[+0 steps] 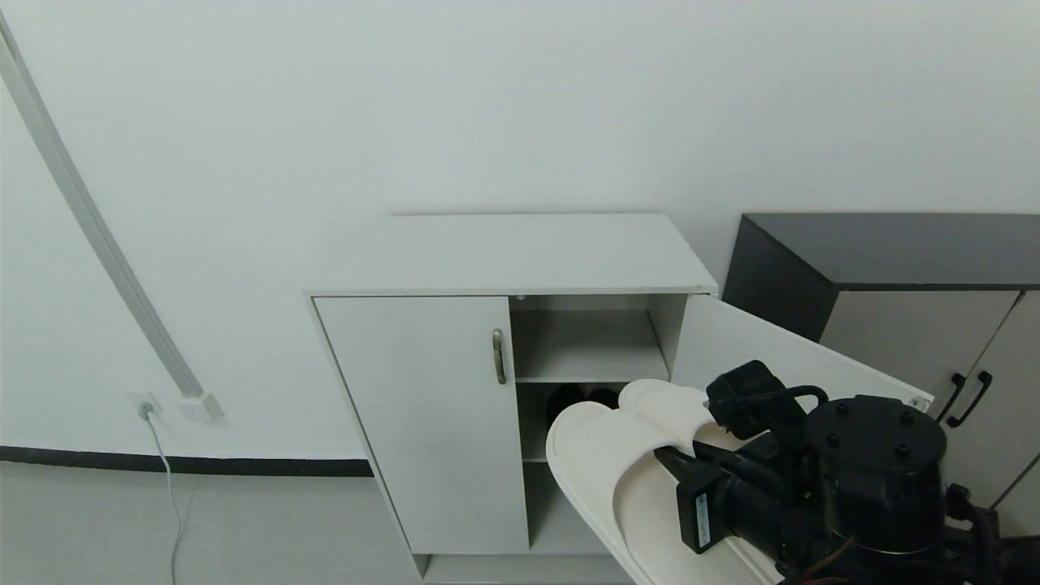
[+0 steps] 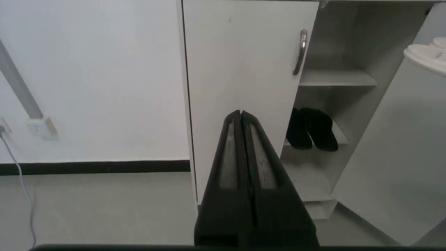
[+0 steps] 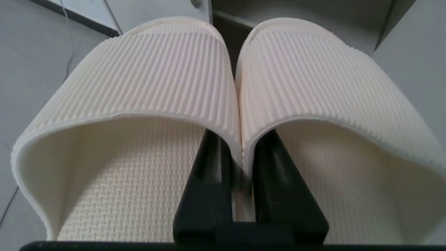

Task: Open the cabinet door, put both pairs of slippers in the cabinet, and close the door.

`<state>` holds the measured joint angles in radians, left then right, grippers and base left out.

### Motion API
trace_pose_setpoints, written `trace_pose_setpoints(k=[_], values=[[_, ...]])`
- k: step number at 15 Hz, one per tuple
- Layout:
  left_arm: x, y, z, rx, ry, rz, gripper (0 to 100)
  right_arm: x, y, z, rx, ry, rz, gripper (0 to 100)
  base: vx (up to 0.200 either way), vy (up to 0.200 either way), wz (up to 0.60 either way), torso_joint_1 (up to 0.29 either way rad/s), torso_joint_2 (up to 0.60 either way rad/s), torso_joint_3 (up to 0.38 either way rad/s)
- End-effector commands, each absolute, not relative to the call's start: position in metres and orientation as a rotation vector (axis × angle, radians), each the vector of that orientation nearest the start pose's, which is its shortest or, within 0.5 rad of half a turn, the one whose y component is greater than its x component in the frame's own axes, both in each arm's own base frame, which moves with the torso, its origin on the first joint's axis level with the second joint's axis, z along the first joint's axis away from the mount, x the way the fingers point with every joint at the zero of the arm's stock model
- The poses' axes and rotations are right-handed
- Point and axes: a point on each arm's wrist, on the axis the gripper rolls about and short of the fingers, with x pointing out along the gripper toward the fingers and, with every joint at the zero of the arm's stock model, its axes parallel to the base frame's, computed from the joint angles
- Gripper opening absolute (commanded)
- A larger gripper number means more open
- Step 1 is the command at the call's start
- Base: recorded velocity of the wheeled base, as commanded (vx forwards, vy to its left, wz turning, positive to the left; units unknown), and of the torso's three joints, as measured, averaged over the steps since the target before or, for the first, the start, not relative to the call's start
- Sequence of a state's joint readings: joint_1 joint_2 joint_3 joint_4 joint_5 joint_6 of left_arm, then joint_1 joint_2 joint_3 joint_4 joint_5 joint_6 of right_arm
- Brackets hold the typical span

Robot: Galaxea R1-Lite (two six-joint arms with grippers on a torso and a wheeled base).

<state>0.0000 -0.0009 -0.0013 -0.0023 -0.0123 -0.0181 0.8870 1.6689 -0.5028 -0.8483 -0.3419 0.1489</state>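
Right door (image 1: 756, 345) swung wide, black slippers (image 2: 312, 130) occupying middle shelf (image 2: 310, 155)

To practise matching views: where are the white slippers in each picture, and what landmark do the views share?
Head view: white slippers low, right of centre, in front of the open cabinet.
Left wrist view: just their toes, at the edge by the open door.
Right wrist view: side by side up close, clamped by the right hand.
Shared landmark: the open cabinet.

The right arm (image 1: 821, 496) is black, with a round cap (image 1: 876, 431), small screws (image 1: 902, 418), a black cable (image 1: 804, 391) and a white sticker (image 1: 702, 513). The left gripper (image 2: 240, 118) has grey pads (image 2: 228, 160)
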Motion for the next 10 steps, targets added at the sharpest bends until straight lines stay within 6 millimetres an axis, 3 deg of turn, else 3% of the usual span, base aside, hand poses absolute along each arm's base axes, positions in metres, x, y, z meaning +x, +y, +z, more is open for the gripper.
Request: trace_pose_setpoints(k=[1, 10], values=[[-0.0229, -0.0003, 0.0762, -0.018, -0.004, -0.012, 0, 0.1720, 0.2003, 0.1350, -0.044, 0.305, 0.521, 0, 0.000, 0.000, 0.00, -0.207, 0.52, 0.325], [-0.0229, -0.0003, 0.0762, -0.018, -0.004, -0.012, 0, 0.1697, 0.2000, 0.1325, -0.051, 0.314, 0.527, 0, 0.000, 0.000, 0.00, -0.172, 0.49, 0.322]])
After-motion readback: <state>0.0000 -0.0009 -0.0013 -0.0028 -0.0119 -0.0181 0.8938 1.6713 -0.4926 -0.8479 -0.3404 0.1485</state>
